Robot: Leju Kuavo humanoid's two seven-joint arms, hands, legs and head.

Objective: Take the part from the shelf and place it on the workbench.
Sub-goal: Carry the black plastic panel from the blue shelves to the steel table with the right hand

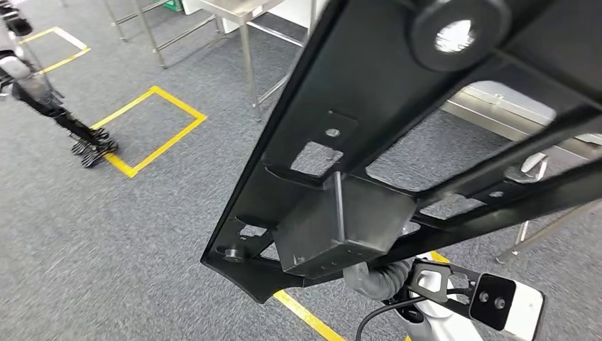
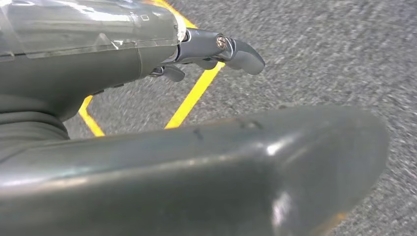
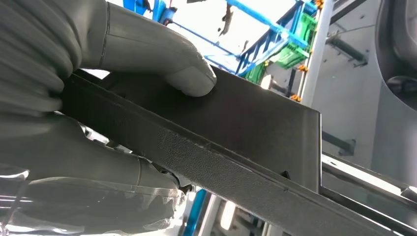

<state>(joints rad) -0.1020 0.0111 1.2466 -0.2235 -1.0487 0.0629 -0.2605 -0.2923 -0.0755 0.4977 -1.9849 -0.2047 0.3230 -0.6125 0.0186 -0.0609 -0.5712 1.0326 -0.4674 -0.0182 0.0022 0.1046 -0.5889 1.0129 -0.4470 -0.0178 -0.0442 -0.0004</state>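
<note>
Close in front of my head camera, running from about seven o'clock up toward one o'clock, hangs the part [image 1: 397, 121]: a long black metal frame with cut-outs, a round boss near its far end and a boxy bracket on its underside. My right hand [image 3: 74, 98] has it. In the wrist view the thumb presses flat on the top face of one edge and the fingers [image 3: 88, 167] curl in beneath, so the grip is closed on a narrow strip near one end of a long piece.

My left hand [image 2: 206, 49] hangs low over the grey carpet [image 1: 106, 234], near a yellow floor line [image 2: 194, 96]. Its fingers look loosely curled with nothing in them, though the thumb blocks much of that view and I cannot tell how far they are closed.

A steel desk [image 1: 497, 117] lies beyond the frame, at about three o'clock, and I judge it is where the piece should go; the part is not yet on it.

The risk is leverage. Held by one hand at one edge, the frame could twist or slip out if I swing it fast. Its far end also reaches well past my grip and hides much of my view, so it could strike the desk legs [image 1: 248, 64] or rim before I see it.
</note>
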